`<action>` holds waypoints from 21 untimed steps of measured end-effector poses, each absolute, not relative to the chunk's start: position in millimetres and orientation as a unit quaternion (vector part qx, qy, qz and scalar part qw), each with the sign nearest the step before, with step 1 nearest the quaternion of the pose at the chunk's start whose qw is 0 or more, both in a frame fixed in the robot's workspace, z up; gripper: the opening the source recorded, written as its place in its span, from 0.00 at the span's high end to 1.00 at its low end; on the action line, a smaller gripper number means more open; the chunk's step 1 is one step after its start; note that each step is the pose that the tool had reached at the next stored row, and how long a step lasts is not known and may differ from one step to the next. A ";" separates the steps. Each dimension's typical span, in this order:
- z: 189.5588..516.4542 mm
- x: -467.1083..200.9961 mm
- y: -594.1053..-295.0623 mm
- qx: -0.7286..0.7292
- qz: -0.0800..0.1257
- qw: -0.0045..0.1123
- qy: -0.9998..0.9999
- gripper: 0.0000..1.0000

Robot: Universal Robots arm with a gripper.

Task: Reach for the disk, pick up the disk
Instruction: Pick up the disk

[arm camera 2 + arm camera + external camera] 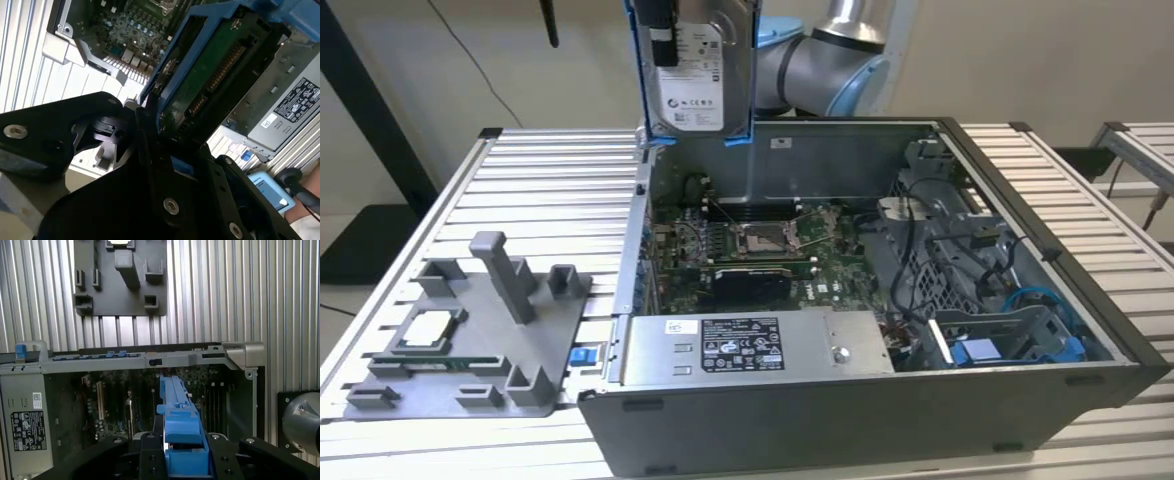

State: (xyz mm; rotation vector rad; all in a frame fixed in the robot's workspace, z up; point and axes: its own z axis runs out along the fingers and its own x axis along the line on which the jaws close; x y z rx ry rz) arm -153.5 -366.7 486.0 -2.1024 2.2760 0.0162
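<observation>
The flat silver-grey hard drive with a white label, clipped in a blue plastic frame, hangs upright in the air above the far rim of the open grey computer case. It is towards that rim's end on the exterior view's left, label facing the room. I cannot tell whether its lower edge touches the rim.

In the first wrist view the black claw is pinching the disk, one finger on each side of the blue frame. The second wrist view shows the drive's green circuit-board underside between those fingers. The grey robot arm with blue joint caps stands behind the case.

The case lies open side up on the ribbed aluminium surface, filling most of its middle. Inside are a green motherboard and, against the near wall, a large silver box with a white sticker.

Just beside the case, by the surface's edge on the exterior view's left, lies a grey plastic fixture plate with upright posts. A small square silver chip rests on it.
</observation>
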 end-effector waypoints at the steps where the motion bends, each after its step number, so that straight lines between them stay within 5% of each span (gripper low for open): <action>1: 486.0 -149.8 -366.7 -0.678 0.005 0.022 0.734 1.00; 21: 486.0 -69.3 -366.7 -0.678 0.005 0.021 0.734 1.00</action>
